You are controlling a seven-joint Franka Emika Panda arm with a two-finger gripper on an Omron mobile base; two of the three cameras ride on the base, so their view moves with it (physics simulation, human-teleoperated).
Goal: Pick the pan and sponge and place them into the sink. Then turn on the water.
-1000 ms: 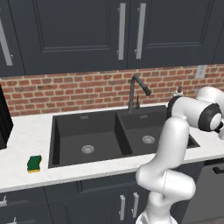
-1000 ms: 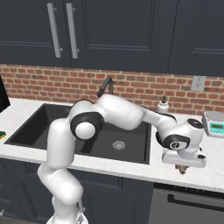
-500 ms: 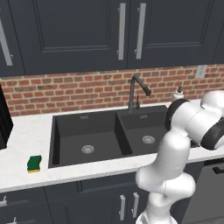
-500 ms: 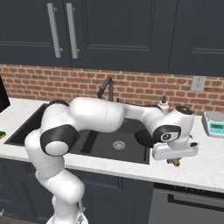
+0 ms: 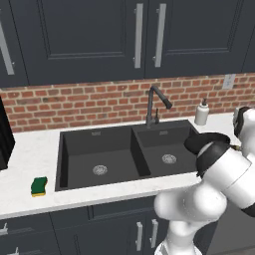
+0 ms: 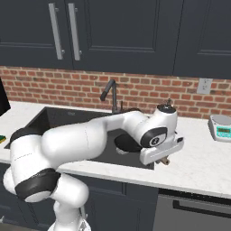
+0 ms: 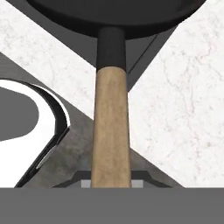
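My gripper is shut on the tan wooden handle of the black pan. I hold the pan level above the right rim of the black double-basin sink, partly over the right basin. In the left base view the pan peeks out behind my arm. The hand view has the pan's dark bowl at the top. The green-and-yellow sponge lies on the counter left of the sink. No water runs from the dark gooseneck faucet.
A white soap dispenser stands behind the sink's right corner. A small scale sits at the far right of the white counter. Brick wall and dark cabinets rise behind.
My arm has swung left with the pan, from over the right counter to the sink's right edge. The sponge and the views have not shifted.
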